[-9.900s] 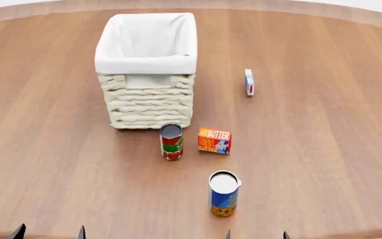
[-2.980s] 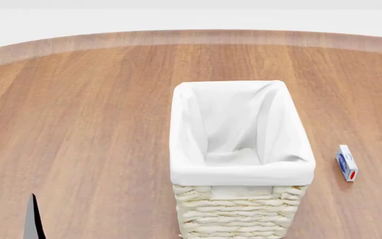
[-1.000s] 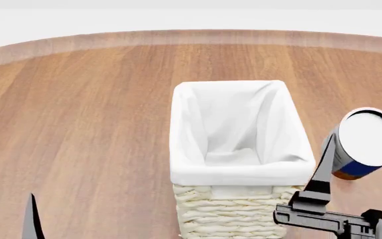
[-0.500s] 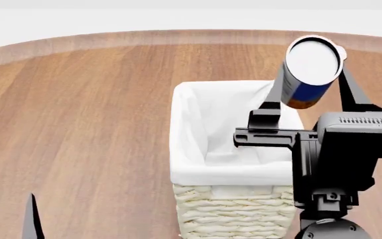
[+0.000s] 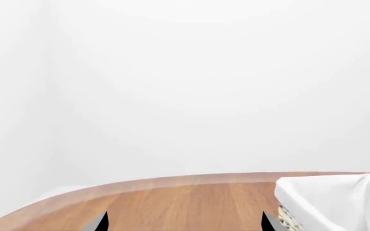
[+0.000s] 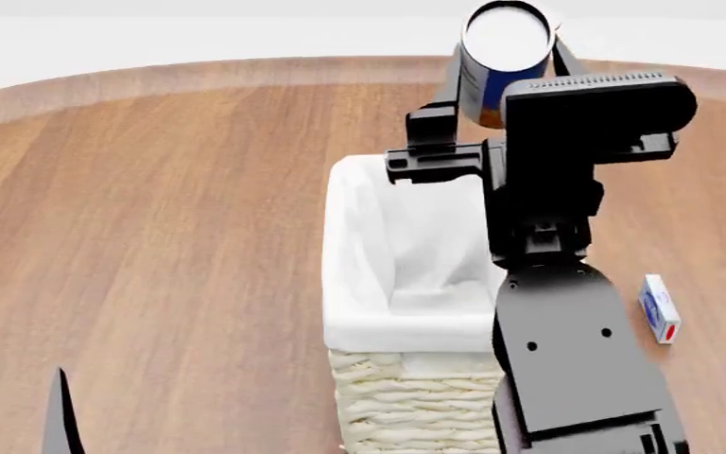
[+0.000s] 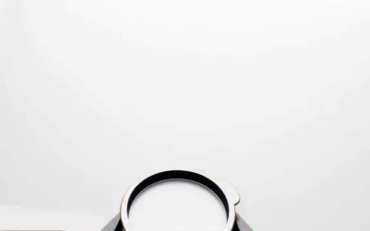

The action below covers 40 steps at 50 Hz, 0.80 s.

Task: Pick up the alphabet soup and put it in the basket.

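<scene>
Wood table, round edge, white backdrop. Right gripper clamped on alphabet soup, can raised high, white top facing head camera, held above far end of basket. Basket upright on table, white liner over rim. Small blue-white box on table beside basket. Left gripper: only fingertips visible, spread apart, nothing between.

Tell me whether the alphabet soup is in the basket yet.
Not yet: the right gripper holds the alphabet soup up above the basket.
</scene>
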Tool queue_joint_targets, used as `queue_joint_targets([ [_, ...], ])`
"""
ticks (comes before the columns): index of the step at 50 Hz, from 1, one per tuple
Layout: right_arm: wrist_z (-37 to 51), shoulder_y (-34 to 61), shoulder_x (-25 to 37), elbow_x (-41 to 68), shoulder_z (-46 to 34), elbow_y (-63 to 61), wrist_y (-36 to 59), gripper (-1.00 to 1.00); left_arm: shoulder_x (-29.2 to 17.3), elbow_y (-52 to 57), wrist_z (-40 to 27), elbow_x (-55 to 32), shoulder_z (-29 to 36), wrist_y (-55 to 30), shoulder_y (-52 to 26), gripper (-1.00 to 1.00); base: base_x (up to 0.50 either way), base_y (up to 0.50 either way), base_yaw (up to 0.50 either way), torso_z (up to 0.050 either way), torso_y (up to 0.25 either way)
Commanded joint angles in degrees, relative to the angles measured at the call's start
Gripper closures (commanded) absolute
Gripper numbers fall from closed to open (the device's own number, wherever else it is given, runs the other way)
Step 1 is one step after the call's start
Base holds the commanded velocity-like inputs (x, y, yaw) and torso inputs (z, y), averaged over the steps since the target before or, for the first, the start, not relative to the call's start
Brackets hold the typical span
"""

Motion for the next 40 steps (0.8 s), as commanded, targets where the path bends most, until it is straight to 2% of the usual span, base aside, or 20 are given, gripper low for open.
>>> queue_joint_targets([
  [1, -1.98, 10.02, -3.36, -3.15, -1.58, 18.59, -4.96, 1.0, -0.17, -0.21, -0.14, -0.33, -0.05, 0.12, -0.11, -1.0, 0.0, 0.0, 0.0, 0.0, 0.0],
  [7, -1.71, 16.84, -5.84, -3.98, -1.62, 36.6, -11.27, 1.0, -0.24, -0.79, -0.12, -0.49, -0.05, 0.45, -0.21, -1.0, 0.0, 0.0, 0.0, 0.0, 0.0],
  [12, -4.0, 26.41, -8.79, -3.13, -0.47, 60.3, -20.5, 1.0, -0.38, -0.5, -0.29, -0.68, -0.25, 0.46, -0.1, -1.0, 0.0, 0.0, 0.0, 0.0, 0.002],
  [24, -6.5, 27.58, -9.03, -7.18, 1.1, 60.67, -12.04, 1.0, -0.45, -0.83, -0.44, -0.91, -0.12, 0.59, -0.25, -1.0, 0.0, 0.0, 0.0, 0.001, 0.001],
  [31, -12.58, 27.9, -9.52, -9.6, -0.04, 60.68, -5.62, 1.0, -0.47, -1.04, -0.47, -1.02, 0.12, 0.42, -0.44, -1.0, 0.0, 0.0, 0.0, 0.0, 0.0],
  [40, -14.53, 28.03, -9.72, -10.02, 0.8, 60.68, 2.59, 1.0, -0.59, -1.12, -0.59, -1.12, 0.24, 0.43, -0.48, -1.0, 0.0, 0.0, 0.0, 0.0, 0.001],
])
